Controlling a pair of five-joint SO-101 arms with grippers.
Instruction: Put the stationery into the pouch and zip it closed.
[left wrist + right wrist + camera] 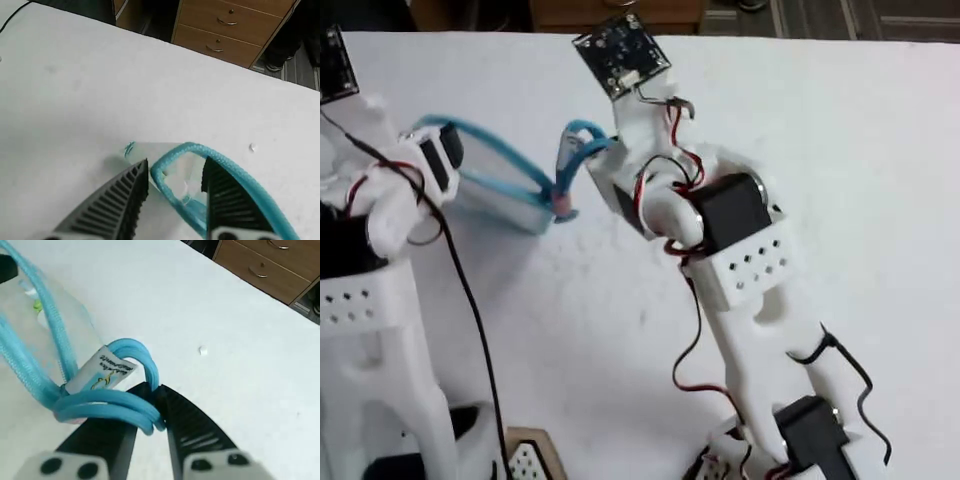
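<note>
Pinching pouch loop (131,344), right claw (152,390), table (225,315) beyond

the white tag (106,371) on the pouch (47,310) bears print too small to read.

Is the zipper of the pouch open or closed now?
Open: the pouch's two blue zipper edges stand apart in the high view, and the left wrist view shows a gap between them.

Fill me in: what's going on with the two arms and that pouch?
The right gripper is shut on the blue loop at one end of the clear pouch, which lies on the white table. The left gripper sits at the other end, jaws open astride its blue rim. The mouth looks unzipped.
</note>
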